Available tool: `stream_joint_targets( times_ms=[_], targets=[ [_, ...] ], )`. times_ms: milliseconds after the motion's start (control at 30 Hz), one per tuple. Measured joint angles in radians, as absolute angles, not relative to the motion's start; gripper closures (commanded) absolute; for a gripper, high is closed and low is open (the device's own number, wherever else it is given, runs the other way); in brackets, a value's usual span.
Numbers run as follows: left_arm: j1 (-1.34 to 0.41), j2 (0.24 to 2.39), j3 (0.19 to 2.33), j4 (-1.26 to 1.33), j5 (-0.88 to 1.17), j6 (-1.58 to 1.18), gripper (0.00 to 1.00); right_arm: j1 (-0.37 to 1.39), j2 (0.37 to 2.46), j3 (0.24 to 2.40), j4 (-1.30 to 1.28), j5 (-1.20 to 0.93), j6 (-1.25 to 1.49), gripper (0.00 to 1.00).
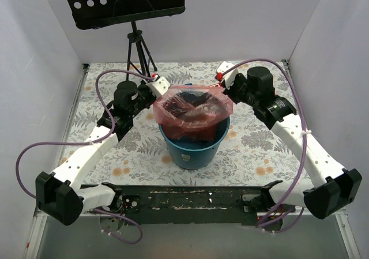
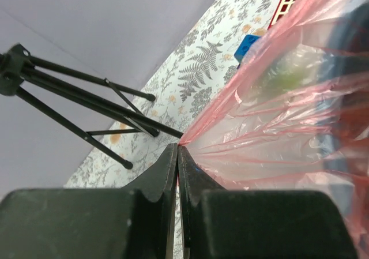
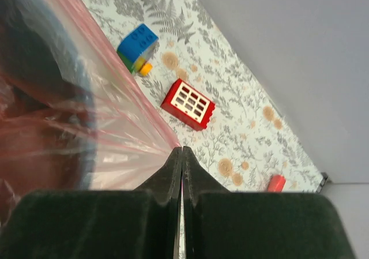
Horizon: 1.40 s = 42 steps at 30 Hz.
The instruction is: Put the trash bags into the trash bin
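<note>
Over the bin (image 1: 195, 150), the bag (image 1: 193, 108) hangs stretched; the left end effector (image 2: 177, 150) clamps one edge. The right end effector (image 3: 181, 151) pinches the opposite edge.

We find the trash bin (image 1: 193, 149) mid-table (image 1: 259, 149), the trash bag (image 1: 193, 106) draped over its rim, the left hand (image 2: 177, 149) at its left, the right hand (image 3: 182, 150) at its right, and a tripod (image 1: 137, 48) behind at the far edge.
</note>
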<state>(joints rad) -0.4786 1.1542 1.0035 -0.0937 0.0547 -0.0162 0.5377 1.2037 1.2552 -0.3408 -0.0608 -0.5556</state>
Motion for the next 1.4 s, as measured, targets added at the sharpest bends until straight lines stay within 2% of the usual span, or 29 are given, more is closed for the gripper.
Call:
stream_joint_targets(
  times_ms=[200,700,767,833,867,933,967,1000,1033,1200,1400],
  targets=[
    [-0.439,1.197,1.035,-0.143,0.092,-0.091,1.00,0.447,1.245,1.251,-0.358,-0.165,-0.528,0.99],
    [-0.433,1.116,1.040,-0.537,0.447,-0.305,1.00,0.444,1.044,1.020,-0.426,-0.318,-0.497,0.99],
    [-0.433,1.105,1.037,-0.572,0.466,-0.316,0.76,0.444,1.031,1.006,-0.440,-0.322,-0.496,0.99],
    [-0.433,1.090,1.037,-0.622,0.482,-0.314,0.61,0.444,1.010,0.995,-0.463,-0.318,-0.491,0.98],
    [-0.433,1.080,1.037,-0.656,0.488,-0.308,0.53,0.442,0.999,0.994,-0.477,-0.312,-0.488,0.91],
    [-0.434,1.053,1.037,-0.739,0.491,-0.284,0.39,0.438,0.977,0.999,-0.510,-0.297,-0.484,0.68],
    [-0.434,1.040,1.037,-0.774,0.489,-0.275,0.34,0.436,0.967,1.008,-0.538,-0.288,-0.482,0.64],
    [-0.433,1.016,1.037,-0.818,0.479,-0.262,0.30,0.433,0.960,1.020,-0.557,-0.281,-0.485,0.57],
    [-0.433,0.984,1.037,-0.855,0.466,-0.247,0.27,0.425,0.951,1.043,-0.587,-0.268,-0.490,0.56],
    [-0.432,0.786,1.087,-0.986,0.414,-0.180,0.12,0.405,0.925,1.194,-0.673,-0.264,-0.510,0.53],
    [-0.432,0.799,1.325,-1.058,0.492,-0.092,0.11,0.405,0.938,1.365,-0.724,-0.466,-0.636,0.48]
  ],
)
